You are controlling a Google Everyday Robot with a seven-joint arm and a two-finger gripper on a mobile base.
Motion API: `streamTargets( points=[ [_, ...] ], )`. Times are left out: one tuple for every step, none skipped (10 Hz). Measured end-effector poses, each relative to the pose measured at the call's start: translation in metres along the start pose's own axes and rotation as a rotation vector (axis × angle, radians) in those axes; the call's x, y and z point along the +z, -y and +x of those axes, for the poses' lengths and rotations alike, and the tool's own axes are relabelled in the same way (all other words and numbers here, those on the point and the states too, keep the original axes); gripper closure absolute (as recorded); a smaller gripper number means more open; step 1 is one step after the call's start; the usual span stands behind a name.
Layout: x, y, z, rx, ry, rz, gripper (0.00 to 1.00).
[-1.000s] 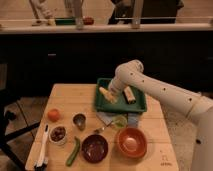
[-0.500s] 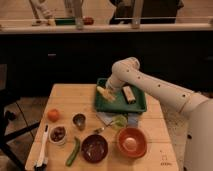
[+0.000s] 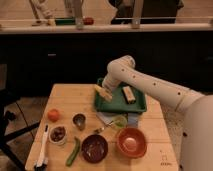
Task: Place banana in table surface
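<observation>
Claw (image 3: 104, 93) around banana (image 3: 100, 90), leftward over tray (image 3: 118, 104)

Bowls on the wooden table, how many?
3: dark maroon bowl front centre, orange bowl right of it, small white bowl left; a pale green dish may be a fourth. Gripper over the green tray.

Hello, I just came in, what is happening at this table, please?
A one-armed robot is reaching over the table. Its gripper is down over the left part of the dark green tray, right at the small banana. I cannot tell if the banana is gripped. A brownish roll lies in the same tray. The banana is not yet on the wooden table surface, where bowls and a steel cup stand.
</observation>
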Motion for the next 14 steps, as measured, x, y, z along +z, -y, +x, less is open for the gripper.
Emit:
streamTargets(
  points=[
    [0.0, 0.001, -0.006, -0.006, -0.001, 0.003, 0.98],
    [0.001, 0.001, -0.012, -0.013, -0.003, 0.002, 0.98],
    [0.004, 0.003, -0.018, -0.023, -0.006, -0.001, 0.98],
    [0.007, 0.004, -0.026, -0.033, -0.008, -0.005, 0.98],
    [0.011, 0.003, -0.034, -0.044, -0.01, -0.011, 0.98],
    [0.014, 0.002, -0.041, -0.052, -0.013, -0.015, 0.98],
    [0.018, 0.002, -0.048, -0.06, -0.018, -0.019, 0.98],
    [0.02, 0.002, -0.053, -0.064, -0.021, -0.021, 0.98],
    [0.023, 0.002, -0.057, -0.067, -0.025, -0.022, 0.98],
    [0.029, -0.004, -0.071, -0.079, -0.029, -0.025, 0.98],
    [0.035, -0.011, -0.085, -0.086, -0.032, -0.028, 0.98],
    [0.04, -0.015, -0.095, -0.09, -0.035, -0.028, 0.98],
    [0.045, -0.02, -0.105, -0.093, -0.039, -0.028, 0.98],
    [0.05, -0.025, -0.113, -0.094, -0.043, -0.029, 0.98]
  ],
)
